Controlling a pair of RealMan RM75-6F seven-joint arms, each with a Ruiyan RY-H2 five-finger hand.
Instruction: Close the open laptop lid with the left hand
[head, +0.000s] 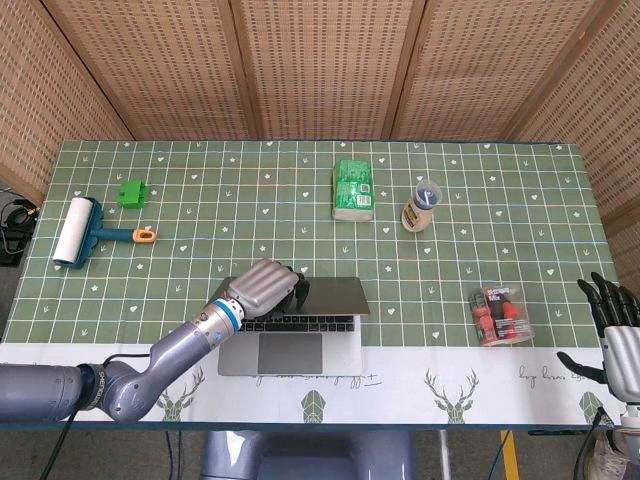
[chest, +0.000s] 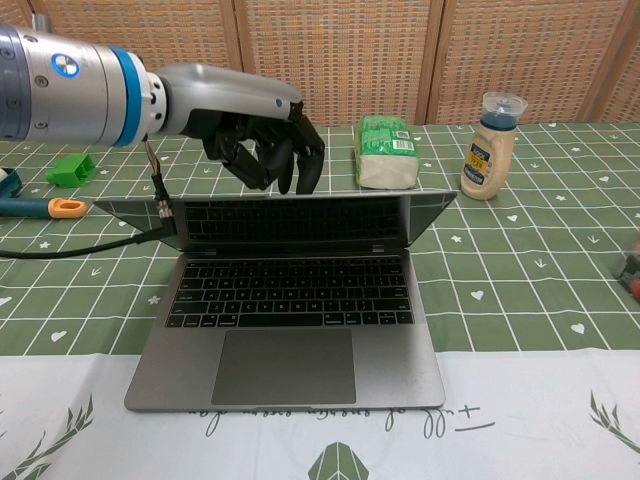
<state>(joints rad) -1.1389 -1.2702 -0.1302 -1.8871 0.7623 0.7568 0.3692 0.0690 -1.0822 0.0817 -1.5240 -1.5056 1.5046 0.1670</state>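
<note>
So: table (head: 480, 200) w/ green grid cloth, laptop (chest: 290, 330) at front centre, lid tipped well fwd over keyboard, approx half shut. Left hand (chest: 262, 135) sits on lid's top edge, left of centre, dark fingers (chest: 308, 168) curled down over back of lid; pressing, not gripping. Right hand (head: 615, 330) at far right table edge, fingers spread, holding nothing. Lint roller (head: 78, 232) far left, green pack (chest: 388, 151) + sauce bottle (chest: 492, 145) behind laptop.
</note>
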